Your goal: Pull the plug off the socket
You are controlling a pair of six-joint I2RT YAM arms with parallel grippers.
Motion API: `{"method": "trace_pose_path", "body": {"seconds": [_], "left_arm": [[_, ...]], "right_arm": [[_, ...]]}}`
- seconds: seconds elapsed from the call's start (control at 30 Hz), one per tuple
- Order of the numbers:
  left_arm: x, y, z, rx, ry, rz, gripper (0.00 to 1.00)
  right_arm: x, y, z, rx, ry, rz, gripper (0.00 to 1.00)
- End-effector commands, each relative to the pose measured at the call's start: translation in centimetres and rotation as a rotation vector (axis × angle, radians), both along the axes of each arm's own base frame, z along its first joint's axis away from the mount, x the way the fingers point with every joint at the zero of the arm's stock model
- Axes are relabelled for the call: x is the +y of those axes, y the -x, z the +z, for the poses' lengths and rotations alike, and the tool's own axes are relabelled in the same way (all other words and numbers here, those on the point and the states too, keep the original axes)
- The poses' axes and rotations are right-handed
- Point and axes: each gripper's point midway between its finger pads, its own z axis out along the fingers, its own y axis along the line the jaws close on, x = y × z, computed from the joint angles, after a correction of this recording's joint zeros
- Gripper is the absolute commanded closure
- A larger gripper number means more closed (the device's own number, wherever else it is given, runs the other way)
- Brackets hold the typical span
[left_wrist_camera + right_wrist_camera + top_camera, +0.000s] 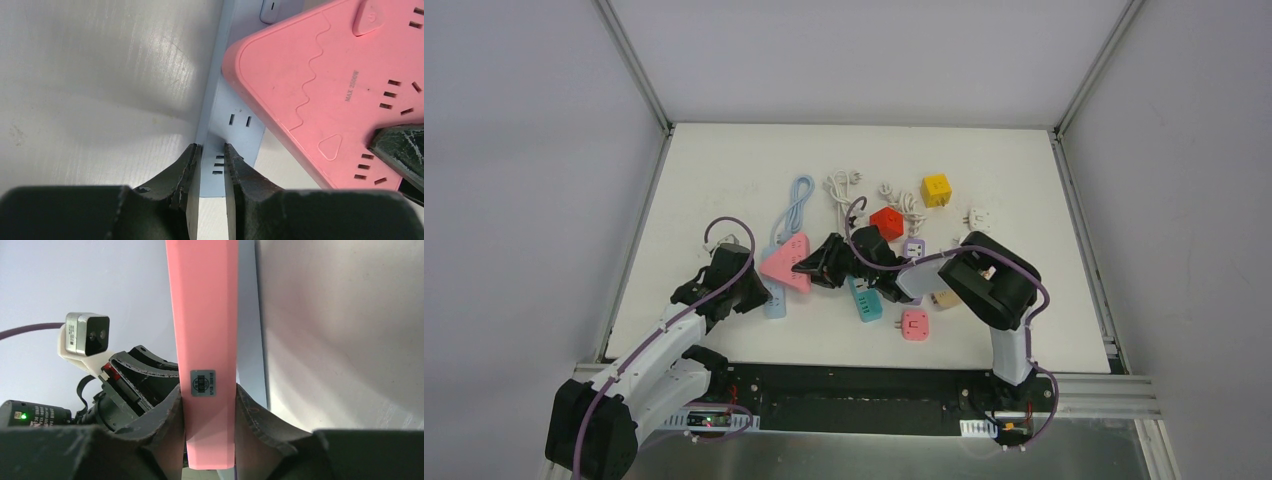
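Our right gripper point(207, 391) is closed down to the thickness of the pink socket block point(200, 315). One finger lies flat on each broad face, and it holds the block by one corner (a small grey label sits on the rim right between the fingers). Just behind the block, against its far face, runs the pale blue power strip point(239, 120), and the block lies across that strip.

Our left gripper point(212, 151) is down on the near end of the same strip with its fingers only a narrow slit apart. A set of three slots shows in the gap, and we see nothing pinched between the fingers. The pink block's edge lies just to the right of this gripper, overlapping the strip.

Farther out from the right gripper, on the white tabletop point(714, 170), a teal strip point(864, 302) lies near its wrist, with a small pink square socket point(914, 324) just past that. A red cube point(886, 222) and a yellow cube point(936, 189) sit well off toward the far edge.
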Motion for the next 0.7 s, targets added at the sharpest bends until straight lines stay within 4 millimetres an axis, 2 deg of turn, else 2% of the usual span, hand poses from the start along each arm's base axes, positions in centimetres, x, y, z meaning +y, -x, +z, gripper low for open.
{"method": "trace_pose_path", "body": {"seconds": [0.0, 0.13, 0.23, 0.47, 0.67], "left_arm": [[1.5, 2.7, -2.6, 0.123, -0.085, -0.003, 0.85], [1.4, 2.6, -2.7, 0.125, -0.084, -0.003, 0.85], [1.4, 2.7, -2.8, 0.129, -0.084, -0.004, 0.85], [1.3, 2.6, -2.7, 0.129, -0.078, -0.006, 0.85], [1.3, 2.7, -2.8, 0.132, -0.078, -0.011, 0.85]], "right_arm": [[1.5, 2.1, 7.6, -0.184, -0.166, 0.124, 1.00], [1.3, 2.5, 8.3, -0.266, -0.170, 0.143, 1.00], [1.2, 2.4, 8.0, -0.255, -0.169, 0.126, 1.00], [1.8, 1.6, 6.1, 0.032, -0.177, 0.059, 1.00], [1.4, 1.1, 5.0, 0.115, -0.150, 0.022, 1.00]]}}
